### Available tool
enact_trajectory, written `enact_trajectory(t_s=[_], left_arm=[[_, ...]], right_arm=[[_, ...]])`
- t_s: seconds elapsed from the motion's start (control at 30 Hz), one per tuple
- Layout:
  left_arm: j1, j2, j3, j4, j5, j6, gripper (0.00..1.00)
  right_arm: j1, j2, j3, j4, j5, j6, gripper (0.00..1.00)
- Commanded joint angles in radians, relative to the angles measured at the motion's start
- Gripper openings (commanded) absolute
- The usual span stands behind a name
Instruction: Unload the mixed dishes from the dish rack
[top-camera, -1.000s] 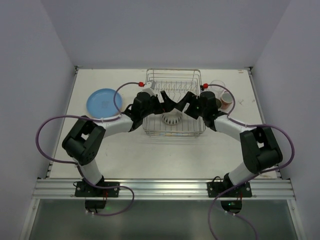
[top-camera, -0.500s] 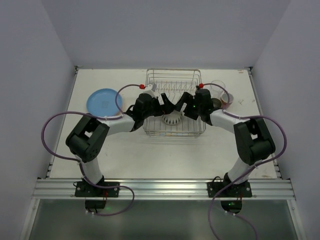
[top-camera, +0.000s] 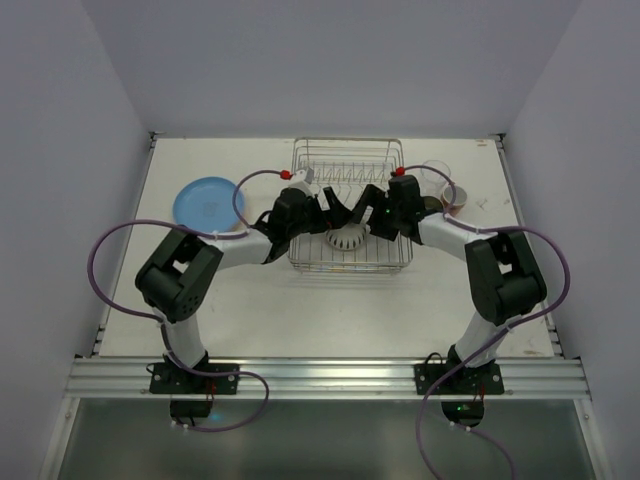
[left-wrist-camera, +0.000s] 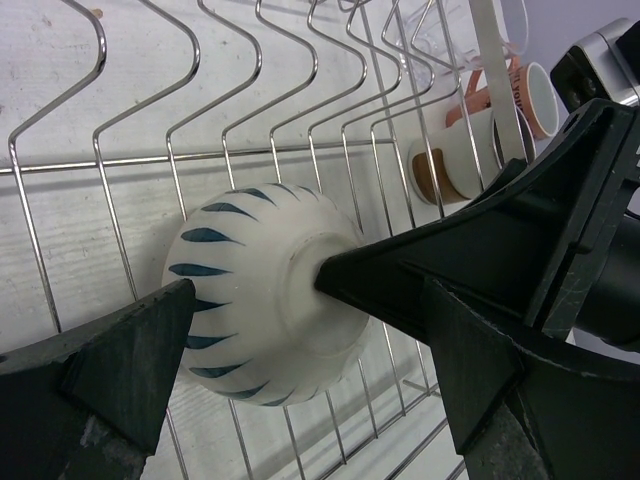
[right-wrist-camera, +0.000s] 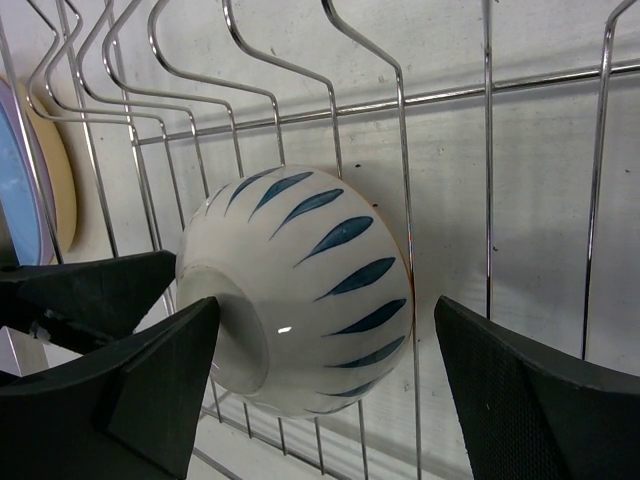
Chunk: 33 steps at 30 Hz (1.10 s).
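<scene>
The dish rack (top-camera: 347, 143) stands at the back middle of the table, its wire tines (left-wrist-camera: 200, 155) filling both wrist views. In it lies one cream bowl with blue stripes (top-camera: 346, 239), tipped on its side with its foot ring showing (left-wrist-camera: 265, 290) (right-wrist-camera: 310, 290). My left gripper (top-camera: 338, 212) (left-wrist-camera: 300, 340) is open, its fingers either side of the bowl. From the other side my right gripper (top-camera: 362, 212) (right-wrist-camera: 325, 310) is open around the same bowl, one finger (right-wrist-camera: 120, 390) at the foot ring. A blue plate (top-camera: 203, 203) lies on the table left of the rack.
Two reddish-brown and white cups (top-camera: 452, 203) (left-wrist-camera: 460, 150) and a clear glass tumbler (top-camera: 436, 173) stand on the table right of the rack. A yellowish plate (right-wrist-camera: 55, 170) shows behind the blue plate (right-wrist-camera: 12, 190). Walls close in the table at left, right and back.
My right arm has turned a little at the bowl and its jaws have widened. My left gripper has crept slightly toward the bowl, still open.
</scene>
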Motion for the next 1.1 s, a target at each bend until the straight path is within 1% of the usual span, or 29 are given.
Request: enact_trajectory(t_s=[0.0,0.27,0.4,0.47,0.5,0.53,0.63,0.7,0.8,0.9,0.97,1.07], left_arm=[[-0.049,0.019,0.044,0.029,0.029,-0.004,1.0],[-0.057,0.061,0.049,0.041,0.021,-0.009,1.0],[-0.057,0.072,0.053,0.041,0.023,-0.014,1.0],[-0.057,0.076,0.053,0.041,0.026,-0.017,1.0],[-0.057,0.078,0.053,0.042,0.027,-0.021,1.0],[-0.057,0.079,0.047,0.049,0.031,-0.026,1.0],[-0.057,0.079,0.027,0.084,0.04,-0.047,1.0],[-0.057,0.081,0.02,0.099,0.043,-0.067,1.0],[-0.057,0.081,0.001,0.141,0.05,-0.096,1.0],[-0.057,0.085,0.001,0.151,0.06,-0.11,1.0],[-0.057,0.087,0.001,0.153,0.061,-0.11,1.0],[-0.057,0.084,-0.008,0.168,0.06,-0.122,1.0]], right_arm=[[0.004,0.003,0.042,-0.037,0.015,-0.011,0.91],[0.001,0.03,0.061,-0.047,-0.067,0.006,0.91],[0.001,0.044,0.062,-0.03,-0.128,0.024,0.91],[-0.002,0.053,0.056,-0.008,-0.188,0.046,0.91],[-0.004,0.055,0.052,-0.01,-0.205,0.053,0.9],[-0.004,0.057,0.047,0.027,-0.228,0.065,0.88],[-0.004,0.057,0.035,0.053,-0.255,0.084,0.84],[-0.004,0.06,0.03,0.062,-0.269,0.093,0.8],[-0.004,0.051,0.019,0.09,-0.295,0.116,0.79],[-0.004,0.02,0.003,0.111,-0.289,0.129,0.77],[-0.004,0.003,0.001,0.09,-0.272,0.118,0.75],[-0.004,-0.032,-0.001,0.061,-0.237,0.102,0.7]])
